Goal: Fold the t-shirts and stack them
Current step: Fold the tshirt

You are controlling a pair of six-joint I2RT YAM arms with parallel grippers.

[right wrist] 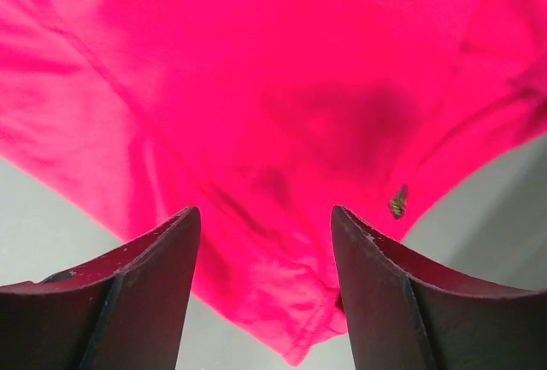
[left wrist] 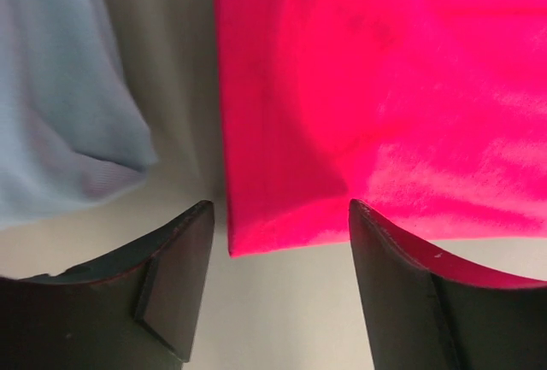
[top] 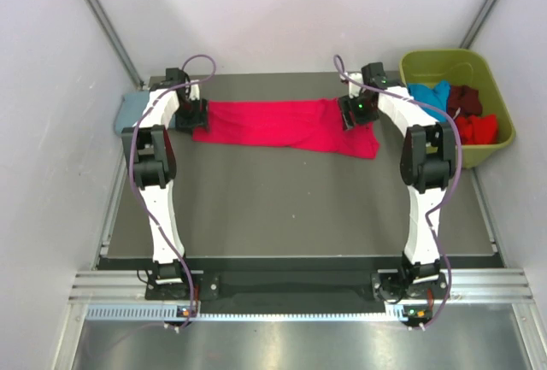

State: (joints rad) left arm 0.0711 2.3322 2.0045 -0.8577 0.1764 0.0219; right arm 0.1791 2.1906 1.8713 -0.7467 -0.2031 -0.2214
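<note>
A crimson-red t-shirt (top: 282, 125) lies folded into a long strip across the far part of the table. My left gripper (top: 190, 118) hovers at its left end, open and empty; the left wrist view shows the shirt's corner (left wrist: 256, 233) between the fingers. My right gripper (top: 352, 118) is over the shirt's right end, open; in the right wrist view the red cloth (right wrist: 291, 131) lies under and between the fingers. A dusty blue-grey t-shirt (top: 130, 111) lies at the far left edge; it also shows in the left wrist view (left wrist: 60, 114).
An olive-green bin (top: 500, 96) stands at the far right and holds bright blue (top: 427, 96), maroon (top: 466, 96) and red (top: 476, 128) shirts. Grey walls close both sides. The near half of the table (top: 291, 208) is bare.
</note>
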